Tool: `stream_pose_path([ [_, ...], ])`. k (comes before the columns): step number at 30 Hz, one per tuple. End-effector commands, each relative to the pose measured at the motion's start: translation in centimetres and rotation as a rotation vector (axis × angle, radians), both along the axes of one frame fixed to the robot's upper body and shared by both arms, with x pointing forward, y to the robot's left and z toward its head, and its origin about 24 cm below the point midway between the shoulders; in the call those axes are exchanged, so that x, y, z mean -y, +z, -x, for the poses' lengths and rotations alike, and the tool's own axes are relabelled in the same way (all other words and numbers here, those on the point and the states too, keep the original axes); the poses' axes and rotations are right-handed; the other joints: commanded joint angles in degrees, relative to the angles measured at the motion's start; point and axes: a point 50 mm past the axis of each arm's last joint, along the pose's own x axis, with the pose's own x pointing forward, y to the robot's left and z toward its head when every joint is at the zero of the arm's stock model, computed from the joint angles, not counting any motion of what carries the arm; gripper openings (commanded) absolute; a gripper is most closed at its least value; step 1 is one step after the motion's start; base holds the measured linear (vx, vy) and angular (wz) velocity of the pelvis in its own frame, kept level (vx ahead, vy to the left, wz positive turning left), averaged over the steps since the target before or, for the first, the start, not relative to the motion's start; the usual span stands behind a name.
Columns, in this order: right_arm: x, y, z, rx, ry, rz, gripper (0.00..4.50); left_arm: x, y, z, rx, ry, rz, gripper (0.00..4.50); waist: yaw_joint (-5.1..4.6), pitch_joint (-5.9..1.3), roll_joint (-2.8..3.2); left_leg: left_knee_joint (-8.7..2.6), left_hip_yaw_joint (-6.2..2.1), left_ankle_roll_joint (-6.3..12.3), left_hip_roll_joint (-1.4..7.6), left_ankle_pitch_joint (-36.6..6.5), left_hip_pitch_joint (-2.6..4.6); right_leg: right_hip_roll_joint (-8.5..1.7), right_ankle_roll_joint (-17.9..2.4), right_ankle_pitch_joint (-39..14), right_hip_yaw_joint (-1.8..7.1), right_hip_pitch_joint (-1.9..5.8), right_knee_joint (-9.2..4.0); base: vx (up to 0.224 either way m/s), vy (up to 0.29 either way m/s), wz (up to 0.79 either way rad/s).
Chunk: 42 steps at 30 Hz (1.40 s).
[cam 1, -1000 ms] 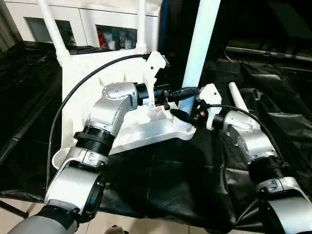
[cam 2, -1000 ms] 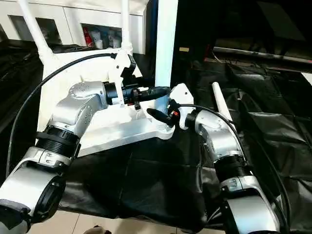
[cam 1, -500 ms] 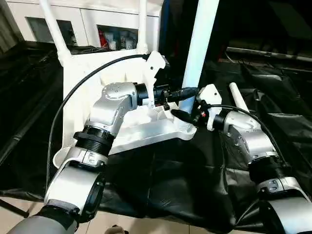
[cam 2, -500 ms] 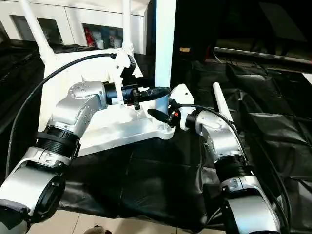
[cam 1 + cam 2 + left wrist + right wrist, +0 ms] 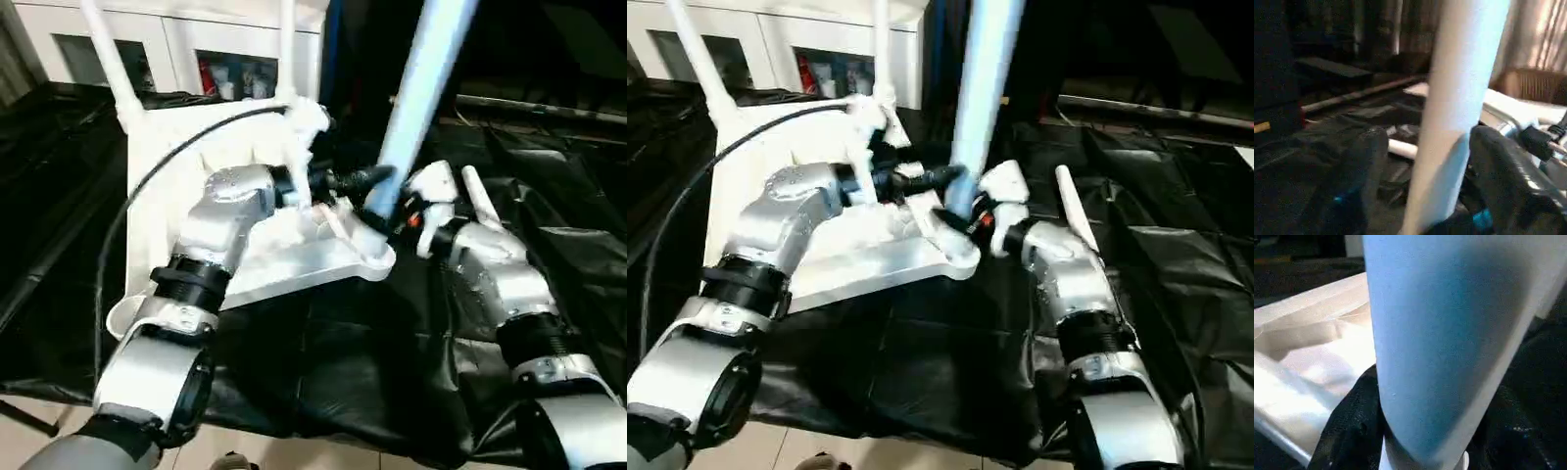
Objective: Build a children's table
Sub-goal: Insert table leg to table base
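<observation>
The children's table top (image 5: 165, 137) lies upside down on black cloth, with two white legs (image 5: 103, 49) (image 5: 286, 39) standing in its far corners. A third leg (image 5: 421, 88) rises from the near right corner socket and leans to the right. My left gripper (image 5: 361, 181) is open around its lower part; in the left wrist view the leg (image 5: 1459, 98) stands between the fingers (image 5: 1359, 166), with a gap on one side. My right gripper (image 5: 388, 213) is shut on the same leg just above the socket, and a finger (image 5: 1352, 431) presses on the leg (image 5: 1449, 333).
Another white leg (image 5: 480, 201) lies loose on the black cloth (image 5: 372, 352) behind my right arm. A white cabinet (image 5: 186, 44) with shelves stands behind the table top. The cloth's front edge hangs near the floor.
The third leg was upright and now leans with its top to the right. My left gripper's fingers have spread away from it. My right gripper stays at the leg's base.
</observation>
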Motion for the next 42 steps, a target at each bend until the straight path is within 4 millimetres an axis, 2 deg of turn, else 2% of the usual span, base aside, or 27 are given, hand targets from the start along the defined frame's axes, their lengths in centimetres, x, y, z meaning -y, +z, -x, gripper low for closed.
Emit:
stream_pose_path([
  [1,0.8,1.0,-0.3,0.012,-0.031,-0.029,1.88,-0.7,0.0,0.4,-0.006,-0.02,0.026,3.01,0.14,-4.5,-0.41,-2.89,-0.01,4.83,1.23,-1.23,0.7,-3.92,-16.8,10.09,2.24,3.95,-2.61,0.0,0.0,0.0],
  [3,1.0,1.1,-0.3,0.006,-0.03,-0.032,1.88,-1.2,-0.5,1.1,-0.027,-0.072,0.005,3.01,0.17,-4.41,-0.7,-2.96,0.09,4.9,1.36,-1.29,0.64,-3.93,-16.84,9.18,2.18,3.86,-2.66,0.0,0.0,0.0],
  [4,1.1,1.1,-0.3,-0.007,-0.016,-0.032,1.88,-1.5,-1.8,1.8,-0.046,-0.106,-0.097,3.01,0.24,-4.46,-0.43,-2.98,0.02,4.69,1.58,-1.35,0.73,-4.05,-16.88,8.56,2.15,3.73,-2.52,0.0,0.0,0.0],
  [5,1.1,1.1,-0.3,-0.007,-0.016,-0.032,1.88,-1.5,-1.8,1.8,-0.046,-0.106,-0.097,3.01,0.2,-4.38,-0.68,-3.02,0.07,4.73,1.57,-1.43,0.72,-3.96,-16.66,8.02,2.12,3.66,-2.65,0.0,0.0,0.0],
  [6,1.1,1.1,-0.3,-0.015,-0.009,-0.033,1.88,-1.7,-2.6,2.0,-0.052,-0.113,-0.16,3.01,0.2,-4.29,-0.4,-3.11,0.05,4.49,1.63,-2.05,0.79,-3.91,-16.12,6.34,2.12,3.49,-2.74,0.0,0.0,0.0],
  [7,1.1,1.1,-0.2,-0.022,-0.001,-0.034,1.88,-1.9,-3.3,2.1,-0.054,-0.115,-0.225,3.01,0.08,-4.27,-0.39,-3.16,0.08,4.02,1.64,-2.44,0.83,-3.94,-15.65,5.57,2.18,3.46,-2.81,0.0,0.0,0.0],
  [9,0.9,1.1,-0.1,-0.038,0.026,-0.021,1.88,-2.6,-6.0,2.4,-0.044,-0.107,-0.464,3.01,-0.01,-4.13,-0.17,-3.33,-0.12,3.78,1.73,-3.42,0.86,-4.02,-14.46,3.88,2.22,3.37,-3.15,0.0,0.0,0.0],
  [10,0.9,1.2,0.0,-0.039,0.035,-0.013,1.88,-2.9,-7.1,2.7,-0.055,-0.117,-0.525,3.01,-0.09,-4.18,-0.04,-3.37,-0.17,3.21,1.68,-3.55,0.9,-4.06,-13.72,3.45,2.28,3.43,-3.11,0.0,0.0,0.0],
  [11,0.8,1.2,0.0,-0.039,0.036,-0.012,1.88,-3.0,-7.3,2.7,-0.061,-0.117,-0.533,3.01,-0.2,-4.2,-0.16,-3.38,-0.11,2.92,1.62,-3.4,0.89,-4.02,-13.49,3.7,2.31,3.45,-3.13,0.0,0.0,0.0],
  [12,0.7,1.3,0.1,-0.039,0.04,-0.009,1.88,-3.2,-8.1,2.8,-0.093,-0.116,-0.557,3.01,-0.16,-4.29,0.01,-3.37,-0.12,2.36,1.57,-2.93,1.0,-4.04,-13.66,4.71,2.33,3.44,-3.03,0.0,0.0,0.0],
  [15,0.7,1.3,0.2,-0.037,0.042,-0.005,1.88,-3.4,-8.4,2.7,-0.127,-0.096,-0.568,3.01,-0.12,-4.44,0.03,-3.3,-0.08,1.82,1.53,-2.29,1.01,-4.06,-14.83,8.1,2.34,3.49,-2.69,0.0,0.0,0.0],
  [16,0.7,1.2,0.4,-0.038,0.048,0.004,1.88,-3.7,-8.9,2.5,-0.147,-0.067,-0.623,3.01,-0.14,-4.41,0.38,-3.3,-0.14,1.74,1.49,-2.54,0.99,-4.01,-15.18,8.7,2.32,3.45,-2.71,0.0,0.0,0.0],
  [20,0.8,0.9,0.6,-0.043,0.051,0.016,1.88,-4.1,-9.7,2.4,-0.204,-0.059,-0.677,3.01,-0.24,-4.35,0.23,-3.37,-0.16,1.42,1.34,-3.49,1.0,-4.0,-14.94,7.96,2.36,3.62,-2.9,0.0,0.0,0.0],
  [24,1.0,0.9,0.7,-0.047,0.045,0.02,1.88,-4.1,-9.9,2.4,-0.253,-0.059,-0.684,3.01,-0.19,-4.45,0.18,-3.29,-0.18,1.28,1.36,-3.1,0.97,-4.13,-15.69,8.85,2.38,3.76,-2.78,0.0,0.0,0.0],
  [25,1.1,0.9,0.8,-0.048,0.043,0.023,1.88,-4.1,-9.9,2.3,-0.271,-0.051,-0.673,2.71,-0.13,-4.43,0.93,-3.27,-0.28,1.14,1.38,-3.13,0.98,-4.15,-15.95,9.24,2.38,3.69,-2.68,0.0,0.0,0.0],
  [26,1.2,0.8,0.8,-0.048,0.041,0.027,1.88,-4.0,-9.7,2.2,-0.28,-0.037,-0.654,2.64,-0.25,-4.44,0.63,-3.24,-0.21,1.18,1.35,-3.5,0.97,-4.06,-16.09,9.63,2.37,3.77,-2.81,0.0,0.0,0.0],
  [30,1.2,0.8,0.9,-0.045,0.038,0.031,1.88,-3.6,-9.4,2.0,-0.289,-0.035,-0.617,2.44,-0.13,-4.44,0.52,-3.2,-0.21,1.58,1.25,-3.52,0.87,-4.1,-16.59,9.84,2.36,3.92,-2.84,0.0,0.0,0.0],
  [31,1.2,0.8,0.9,-0.045,0.038,0.031,1.88,-3.6,-9.4,1.9,-0.289,-0.032,-0.61,2.15,-0.1,-4.45,0.5,-3.18,-0.21,1.65,1.24,-3.45,0.86,-4.07,-16.66,9.83,2.35,3.92,-2.8,0.0,0.0,0.0],
  [33,1.2,0.7,1.0,-0.047,0.039,0.035,1.88,-3.3,-9.2,1.6,-0.302,-0.015,-0.581,2.12,-0.14,-4.44,0.5,-3.16,-0.2,1.84,1.2,-3.28,0.86,-3.98,-16.64,10.04,2.32,3.92,-2.8,0.0,0.0,0.0],
  [35,1.2,0.5,1.1,-0.049,0.041,0.04,1.88,-3.1,-9.1,1.5,-0.311,-0.009,-0.567,1.9,-0.11,-4.47,0.42,-3.15,-0.26,2.01,1.28,-3.33,0.9,-4.09,-16.58,9.9,2.32,3.98,-2.83,0.0,0.0,0.0],
  [39,1.1,0.4,1.1,-0.049,0.044,0.047,1.88,-3.0,-9.4,1.5,-0.313,-0.01,-0.587,1.6,-0.16,-4.43,0.59,-3.12,-0.26,2.31,1.25,-3.17,0.83,-4.09,-16.66,9.79,2.35,3.94,-2.85,0.0,0.0,0.0],
  [41,1.1,0.4,1.1,-0.048,0.045,0.049,1.88,-3.0,-9.7,1.5,-0.315,-0.009,-0.603,1.28,-0.16,-4.49,0.49,-3.1,-0.29,2.35,1.26,-3.14,0.87,-4.09,-16.66,10.03,2.33,3.99,-2.83,0.0,0.0,0.0],
  [42,1.1,0.4,1.1,-0.047,0.046,0.051,1.88,-3.1,-9.8,1.5,-0.315,-0.007,-0.606,1.23,-0.19,-4.47,0.66,-3.11,-0.29,2.32,1.28,-3.27,0.88,-4.09,-16.7,10.11,2.32,3.95,-2.86,0.0,0.0,0.0],
])
